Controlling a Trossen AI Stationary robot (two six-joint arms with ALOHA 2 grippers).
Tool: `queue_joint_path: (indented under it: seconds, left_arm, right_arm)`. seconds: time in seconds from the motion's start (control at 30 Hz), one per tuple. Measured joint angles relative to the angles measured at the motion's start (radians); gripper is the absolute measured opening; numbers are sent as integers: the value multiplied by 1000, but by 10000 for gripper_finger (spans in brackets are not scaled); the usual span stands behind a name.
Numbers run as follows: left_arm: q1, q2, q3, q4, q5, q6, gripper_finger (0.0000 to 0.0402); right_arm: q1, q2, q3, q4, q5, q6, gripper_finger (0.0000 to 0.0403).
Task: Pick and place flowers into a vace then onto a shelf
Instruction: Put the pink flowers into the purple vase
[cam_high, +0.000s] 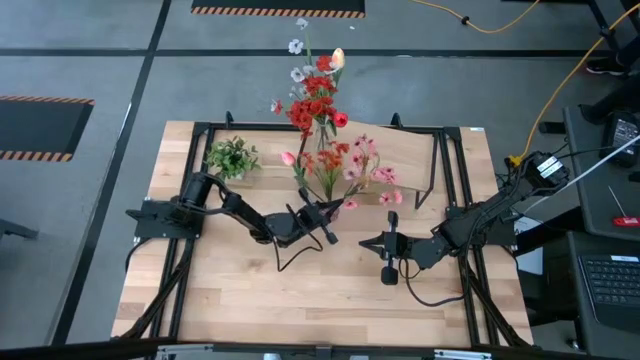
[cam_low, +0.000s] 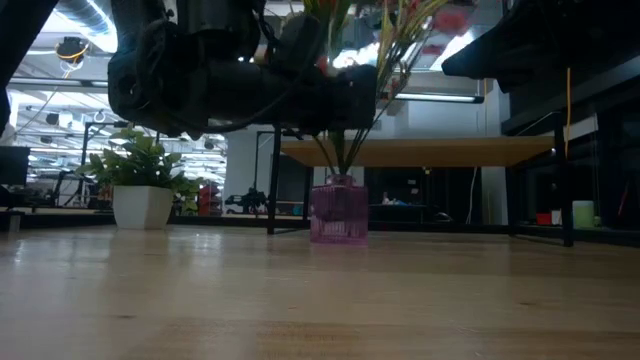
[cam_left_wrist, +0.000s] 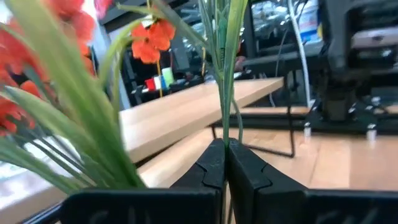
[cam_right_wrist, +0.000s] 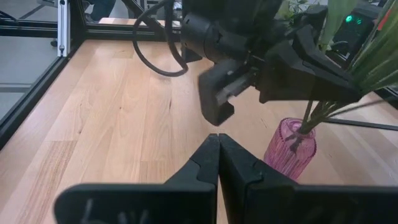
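Note:
A pink ribbed glass vase (cam_low: 340, 213) stands on the table before the shelf (cam_low: 430, 151), a light-wood board on thin black legs. Flowers (cam_high: 322, 150) with red, pink, white and orange blooms stand in it, their stalks fanning out of its mouth (cam_right_wrist: 308, 121). My left gripper (cam_high: 328, 208) is beside the bunch, just above the vase, shut on thin green stalks. My right gripper (cam_high: 364, 242) hovers shut and holding nothing, toward the table's near-right side of the vase (cam_right_wrist: 291, 149). My left gripper pinches a few thin green stalks (cam_left_wrist: 225, 127) between its two fingertips, above the vase's mouth. The fingers lie about level, coming from the table's left, across the stalks. The stalks rise upright past the fingers; below them the bunch runs down into the vase.
A small green potted plant (cam_high: 232, 158) in a white pot (cam_low: 143, 206) stands at the table's far left. Black frame rails (cam_high: 200, 130) edge the table. Bare tabletop (cam_high: 300, 300) lies toward the near edge. Desks and cables stand beyond the right edge.

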Motion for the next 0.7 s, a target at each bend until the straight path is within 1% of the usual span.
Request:
queue_joint_path:
  seconds: [0.1, 0.37, 0.53, 0.63, 0.7]
  left_arm:
    - [-2, 0, 0, 37, 6, 22, 2]
    - [-1, 0, 0, 56, 11, 27, 3]
    - [-2, 0, 1, 100, 11, 76, 3]
    - [-5, 0, 1, 93, 7, 73, 3]
    - [-5, 0, 1, 53, 7, 55, 3]
  right_arm:
    - [0, 0, 0, 0, 0, 22, 9]
    - [0, 0, 0, 0, 0, 26, 9]
    - [0, 0, 0, 0, 0, 25, 9]
    - [0, 0, 0, 0, 0, 25, 9]
    - [0, 0, 0, 0, 0, 24, 9]
